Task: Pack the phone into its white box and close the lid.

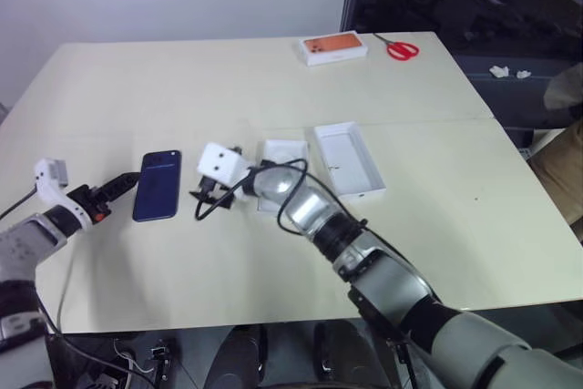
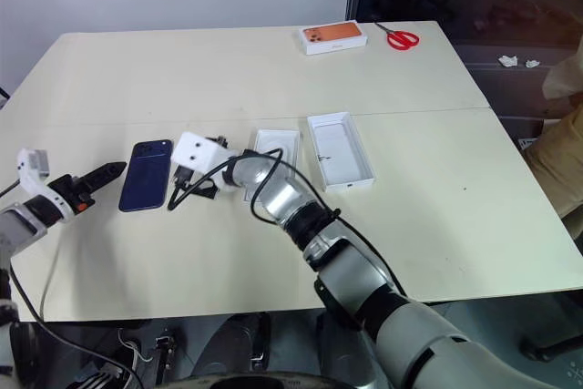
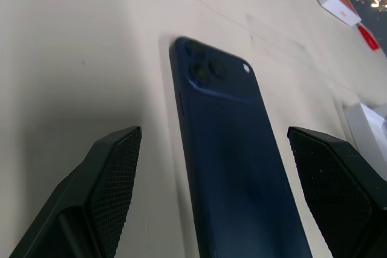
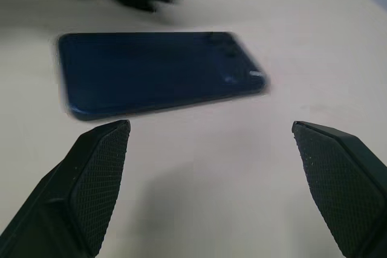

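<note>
Lying flat on the cream desk, the phone is sitting back-up between your 2 grippers, its camera cluster at the far corner; nothing is holding it. Your left gripper is reaching in from the left, just beside the phone's left long edge, and its jaws are standing wide with nothing between them; in the left wrist view the phone is stretching away between the 2 fingers, with bare desk showing between it and each finger. Your right gripper is coming across from the right, near the phone's right long edge, and its jaws are standing wide and empty too; in the right wrist view the phone is lying crosswise beyond the fingers, apart from them.

You are seeing the white box sitting open on the desk to the right of the right gripper, well apart from the phone; a thin white tray is lying just beside the box on its left, partly behind the right wrist.

At the far edge of the desk, a white box with an orange face is sitting near a pair of red-handled scissors.
</note>
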Action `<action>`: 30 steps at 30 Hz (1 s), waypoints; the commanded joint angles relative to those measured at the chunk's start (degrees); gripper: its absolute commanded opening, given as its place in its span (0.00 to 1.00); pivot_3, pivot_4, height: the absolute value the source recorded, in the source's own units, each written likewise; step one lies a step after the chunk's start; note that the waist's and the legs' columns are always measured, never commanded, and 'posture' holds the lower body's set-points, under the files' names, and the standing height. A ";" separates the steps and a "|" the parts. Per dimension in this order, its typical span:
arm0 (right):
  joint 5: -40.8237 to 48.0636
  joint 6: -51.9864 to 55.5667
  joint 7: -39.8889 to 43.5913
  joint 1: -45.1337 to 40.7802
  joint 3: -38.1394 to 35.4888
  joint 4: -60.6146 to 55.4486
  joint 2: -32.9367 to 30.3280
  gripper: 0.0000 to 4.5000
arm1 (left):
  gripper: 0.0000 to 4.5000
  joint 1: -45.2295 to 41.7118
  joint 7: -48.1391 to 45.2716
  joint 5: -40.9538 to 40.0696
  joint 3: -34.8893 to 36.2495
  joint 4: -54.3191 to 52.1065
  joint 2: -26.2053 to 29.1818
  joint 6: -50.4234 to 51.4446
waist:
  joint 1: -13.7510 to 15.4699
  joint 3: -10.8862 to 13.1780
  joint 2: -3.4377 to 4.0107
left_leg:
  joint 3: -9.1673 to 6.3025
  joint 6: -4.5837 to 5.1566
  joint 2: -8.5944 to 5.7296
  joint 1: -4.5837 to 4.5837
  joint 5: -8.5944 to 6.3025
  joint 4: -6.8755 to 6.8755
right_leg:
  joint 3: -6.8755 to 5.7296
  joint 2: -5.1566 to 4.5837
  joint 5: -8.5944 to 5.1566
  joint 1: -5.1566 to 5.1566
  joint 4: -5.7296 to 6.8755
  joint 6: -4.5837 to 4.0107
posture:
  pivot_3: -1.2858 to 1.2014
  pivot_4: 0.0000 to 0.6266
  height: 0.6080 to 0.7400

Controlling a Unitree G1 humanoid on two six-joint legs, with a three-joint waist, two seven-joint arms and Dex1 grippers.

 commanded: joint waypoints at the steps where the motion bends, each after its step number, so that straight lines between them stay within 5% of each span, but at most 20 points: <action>1: 0.68 -1.49 -0.46 -2.85 -1.82 1.13 3.46 0.81 | 0.91 -1.25 -3.44 0.14 -0.73 2.06 1.13 2.38 | -0.08 0.00 0.00 | 0.01 0.00 -0.02 0.00 0.00 0.00 | 0.01 -0.01 0.00 0.00 0.00 0.00 | 0.52 0.24 1.00; 8: -2.04 -3.20 -2.63 -3.91 -0.85 5.42 3.92 0.02 | 0.91 -3.16 -9.39 3.56 -4.80 8.33 -0.19 1.61 | 0.03 -0.01 0.00 | 0.00 -0.04 -0.02 0.02 0.03 -0.05 | 0.01 -0.01 0.00 0.01 0.05 0.00 | 0.52 0.24 1.00; 19: -5.75 0.55 -3.22 -4.69 1.38 6.54 6.25 0.00 | 0.91 -4.47 -18.14 6.85 -11.25 9.31 -1.01 7.40 | 0.27 -0.04 0.04 | -0.06 -0.02 -0.11 0.07 0.01 0.00 | -0.03 -0.07 0.00 0.01 0.05 0.00 | 0.52 0.24 1.00; 30: -8.45 8.94 1.57 -4.94 3.66 4.96 4.19 0.00 | 0.91 -4.15 -17.36 6.43 -12.54 1.88 -4.60 11.34 | 0.44 -0.16 0.13 | -0.08 0.07 -0.15 0.12 -0.04 0.02 | -0.02 -0.10 0.00 0.06 0.06 0.00 | 0.52 0.24 1.00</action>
